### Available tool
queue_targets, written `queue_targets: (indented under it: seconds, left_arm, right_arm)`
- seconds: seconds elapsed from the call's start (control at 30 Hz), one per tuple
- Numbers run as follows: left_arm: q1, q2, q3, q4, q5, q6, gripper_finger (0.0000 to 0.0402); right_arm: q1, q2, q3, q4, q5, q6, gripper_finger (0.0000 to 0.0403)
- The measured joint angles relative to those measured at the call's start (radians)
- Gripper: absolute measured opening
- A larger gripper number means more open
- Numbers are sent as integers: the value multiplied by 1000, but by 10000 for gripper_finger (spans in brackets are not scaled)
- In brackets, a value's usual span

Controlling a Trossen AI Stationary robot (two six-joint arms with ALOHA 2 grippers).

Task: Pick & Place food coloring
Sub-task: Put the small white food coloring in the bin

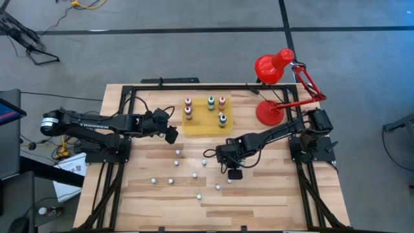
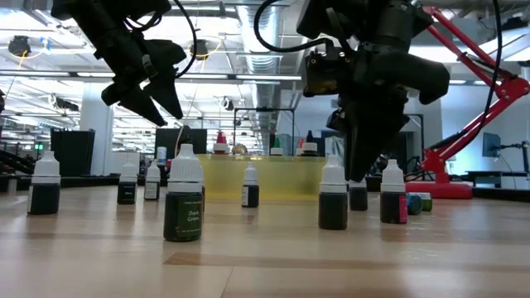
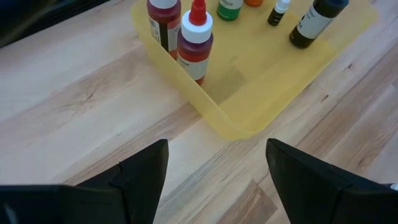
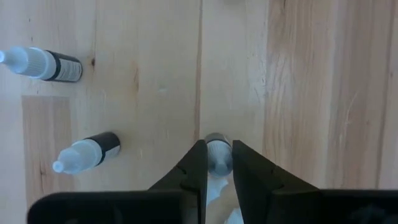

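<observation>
i see a pale wood-grain tabletop [image 1: 259,194] in light plank stripes. the mat [image 1: 204,123] is translucent yellow, holding bottles [image 3: 194,43] with red liquid and white caps, plus one green-capped bottle [image 1: 211,101]. scattered dropper bottles [image 2: 184,207] are dark with white caps; one label reads dark green. the lamp [image 1: 275,68] is bright red. both arms are black, the right claw [image 4: 217,163] black around a grey-capped bottle [image 4: 217,149].

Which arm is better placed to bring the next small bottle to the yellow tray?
The right. Its pincer is already shut on a small bottle on the table, while the left pincer is open and empty beside the yellow tray.
</observation>
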State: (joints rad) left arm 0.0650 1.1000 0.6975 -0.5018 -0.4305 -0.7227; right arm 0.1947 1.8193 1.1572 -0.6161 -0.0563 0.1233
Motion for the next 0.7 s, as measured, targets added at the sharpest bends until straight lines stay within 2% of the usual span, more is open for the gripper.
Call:
queue_targets:
  seconds: [0.2,0.4,0.47,0.7]
  left_arm:
    - [0,0,0,0,0,0,263]
    - [0,0,0,-1,2,-6,263]
    - [0,0,0,0,5,-6,263]
    - [0,0,0,2,7,-7,263]
  right_arm:
    - [0,-7,20,-44,-1,1,49]
    - [-10,-45,111,-110,4,-23,48]
    - [-18,-77,131,-156,26,-44,49]
    - [-101,-187,178,-148,157,-117,50]
